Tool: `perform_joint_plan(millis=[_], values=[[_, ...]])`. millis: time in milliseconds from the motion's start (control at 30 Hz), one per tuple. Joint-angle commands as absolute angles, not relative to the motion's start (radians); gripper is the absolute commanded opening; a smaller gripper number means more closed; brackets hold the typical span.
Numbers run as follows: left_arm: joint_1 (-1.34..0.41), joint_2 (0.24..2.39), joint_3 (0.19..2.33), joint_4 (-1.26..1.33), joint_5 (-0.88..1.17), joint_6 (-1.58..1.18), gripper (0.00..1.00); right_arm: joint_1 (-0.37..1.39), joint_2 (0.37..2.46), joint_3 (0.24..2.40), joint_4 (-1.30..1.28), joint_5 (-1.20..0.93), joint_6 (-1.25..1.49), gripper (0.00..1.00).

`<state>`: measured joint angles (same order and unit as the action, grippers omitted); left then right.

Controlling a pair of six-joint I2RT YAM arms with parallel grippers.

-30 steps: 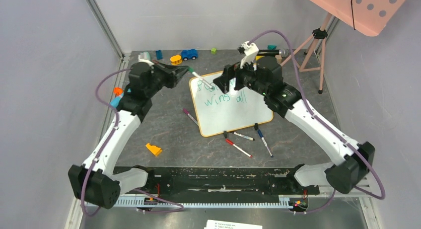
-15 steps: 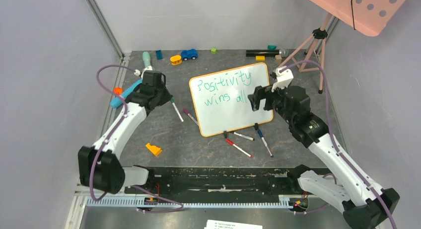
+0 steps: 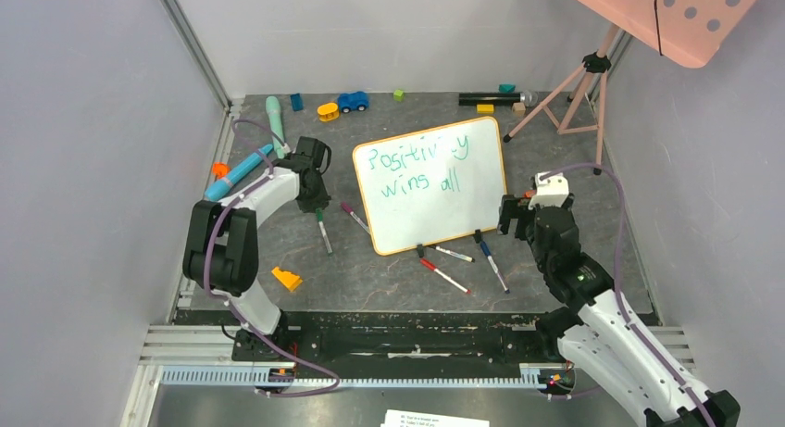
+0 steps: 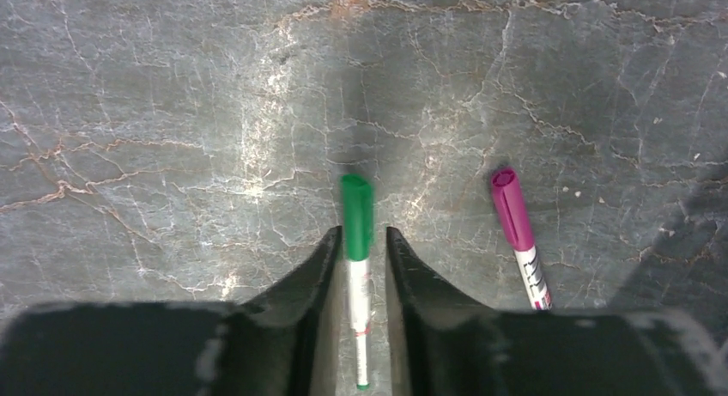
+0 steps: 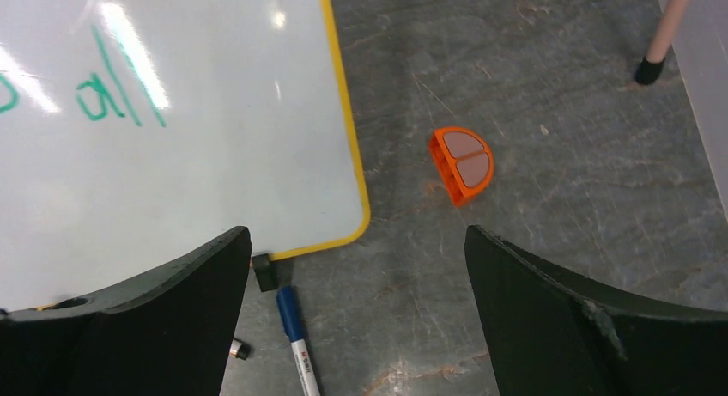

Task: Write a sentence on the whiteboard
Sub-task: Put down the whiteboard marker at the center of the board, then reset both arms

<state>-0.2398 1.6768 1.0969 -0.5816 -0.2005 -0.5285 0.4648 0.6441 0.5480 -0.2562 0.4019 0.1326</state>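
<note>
**Two robot arms beside a written whiteboard**

A dark grey, stone-patterned table [image 3: 370, 283] fills the floor of a grey-walled booth. The whiteboard [image 3: 435, 205] lies flat near the middle of it, turned slightly askew, with its orange-yellow frame all round and two small black clip feet on the near long edge. The sentence [image 3: 421, 168] sits in its upper half in teal-green handwriting, "Positivity" above "wins all".

The left arm is folded to the left of the board. Its left tool [image 4: 362, 233] points down at the table, with the fingers only a little apart. A green marker [image 4: 357, 209] lies on the table in line with that narrow gap, its cap pointing away. I cannot tell whether the fingers touch it. A purple marker [image 4: 513, 216] lies just to its right, apart from it.

The right arm reaches up to the board's near right corner. Its right tool [image 5: 356, 233] hangs wide open and holds nothing. Below it lies a blue marker [image 5: 292, 314] just beside one clip foot [image 5: 264, 271]. A small orange half-round piece [image 5: 464, 162] lies on the table near the board's right edge, not touching it.
</note>
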Motion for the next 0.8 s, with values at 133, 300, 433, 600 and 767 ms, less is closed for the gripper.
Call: perform_joint_plan(millis=[133,300,433,600,767], values=[[-0.241,1.629,1.071,-0.515,-0.218,-0.433,0.76,0.419,0.583,0.453,-0.259,0.561,0.261,0.94],[-0.240,1.534,1.053,-0.564,-0.233,-0.438,1.00,0.373,0.631,0.526,-0.361,0.588,0.277,0.94],[-0.241,1.407,0.992,-0.557,-0.218,-0.467,1.00,0.279,0.702,0.581,-0.436,0.572,0.293,0.94],[-0.232,1.187,0.831,-0.437,-0.310,-0.452,1.00,0.010,0.766,0.575,-0.408,0.471,0.295,0.94],[-0.206,1.116,0.718,-0.278,-0.401,-0.371,1.00,-0.032,0.828,0.437,-0.148,0.607,0.277,0.92]])
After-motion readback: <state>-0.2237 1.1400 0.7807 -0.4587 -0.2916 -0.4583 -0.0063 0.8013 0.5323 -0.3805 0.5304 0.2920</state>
